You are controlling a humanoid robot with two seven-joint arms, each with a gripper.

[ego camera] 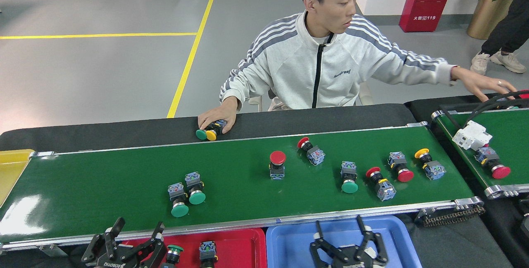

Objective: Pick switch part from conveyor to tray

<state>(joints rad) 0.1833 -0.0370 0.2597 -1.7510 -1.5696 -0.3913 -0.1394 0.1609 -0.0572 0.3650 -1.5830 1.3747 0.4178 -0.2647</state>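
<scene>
The conveyor (103, 185) carries several switch parts: a pair with green buttons (187, 193), an upright one with a red button (277, 164), and further red, green and yellow ones (380, 173) to the right. Below the belt's near rail lies the red tray (241, 245), holding a green-button switch (173, 253) and another switch (208, 251). My left gripper (138, 230) hangs open and holds nothing at the red tray's left end. Open and just as bare, my right gripper (339, 226) sits over the blue tray (289, 239).
A seated person rests one hand on two switches (211, 131) on the black table behind the belt and stretches the other hand (485, 84) to the right. A second green belt (510, 134) at right bears a white part and a red switch. A yellow tray (10, 167) is at left.
</scene>
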